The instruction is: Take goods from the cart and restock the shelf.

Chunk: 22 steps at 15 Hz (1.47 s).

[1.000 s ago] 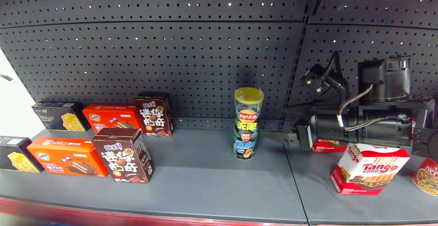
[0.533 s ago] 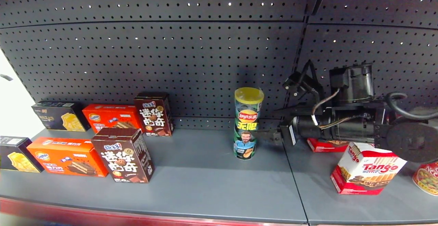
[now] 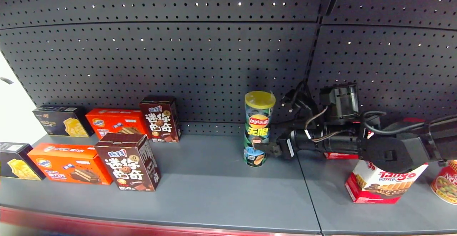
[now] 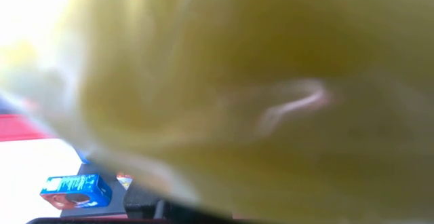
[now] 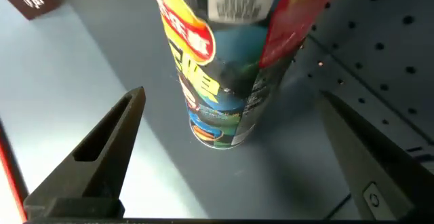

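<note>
Chip can (image 3: 259,129) upright on shelf (image 3: 214,196), right hand (image 3: 266,146) at its lower half.
Head view: one finger crosses the can's front; wafer box (image 3: 383,189) under the arm; snack boxes (image 3: 128,161) well left. Right wrist view: fingers (image 5: 102,149) spread wide either side of the can, holding nothing. Left wrist view: yellow blur against lens, blue box (image 4: 74,189) beyond.
</note>
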Motion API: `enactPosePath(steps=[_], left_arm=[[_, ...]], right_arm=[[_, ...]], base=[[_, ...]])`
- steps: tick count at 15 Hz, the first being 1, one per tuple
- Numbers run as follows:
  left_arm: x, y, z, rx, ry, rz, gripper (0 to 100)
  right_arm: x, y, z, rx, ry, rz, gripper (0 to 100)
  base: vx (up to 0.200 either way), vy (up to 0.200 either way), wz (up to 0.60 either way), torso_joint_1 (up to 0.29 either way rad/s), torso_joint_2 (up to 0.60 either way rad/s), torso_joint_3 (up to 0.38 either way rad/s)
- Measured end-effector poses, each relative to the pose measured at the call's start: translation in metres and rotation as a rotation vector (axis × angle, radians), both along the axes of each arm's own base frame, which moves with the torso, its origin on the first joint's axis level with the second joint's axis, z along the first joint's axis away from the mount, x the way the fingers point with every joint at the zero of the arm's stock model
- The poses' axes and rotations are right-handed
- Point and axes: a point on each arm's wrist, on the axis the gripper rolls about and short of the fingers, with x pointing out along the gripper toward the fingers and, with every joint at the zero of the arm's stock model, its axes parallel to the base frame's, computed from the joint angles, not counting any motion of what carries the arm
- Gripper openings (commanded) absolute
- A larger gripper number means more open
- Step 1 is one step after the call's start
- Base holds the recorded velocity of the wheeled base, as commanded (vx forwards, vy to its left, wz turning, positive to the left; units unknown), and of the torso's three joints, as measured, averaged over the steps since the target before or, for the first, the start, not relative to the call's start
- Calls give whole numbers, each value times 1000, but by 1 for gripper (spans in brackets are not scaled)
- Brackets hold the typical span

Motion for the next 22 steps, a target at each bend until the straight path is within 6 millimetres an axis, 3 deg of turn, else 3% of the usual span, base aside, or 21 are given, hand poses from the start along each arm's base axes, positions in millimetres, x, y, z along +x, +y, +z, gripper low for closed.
enactPosePath(steps=[10, 11, 17, 22], left_arm=[[1, 0, -2, 0, 6, 3, 0], [1, 0, -2, 0, 6, 3, 0], [2, 0, -5, 0, 14, 1, 0], [2, 0, -6, 0, 17, 1, 0]], right_arm=[[25, 9, -18, 1, 12, -12, 100], [25, 12, -19, 5, 14, 4, 0], [21, 19, -20, 20, 25, 22, 0], [-1, 14, -15, 18, 36, 41, 0]], base=[[0, 0, 0, 0, 0, 0], [0, 0, 0, 0, 0, 0], [0, 0, 0, 0, 0, 0], [0, 0, 0, 0, 0, 0]])
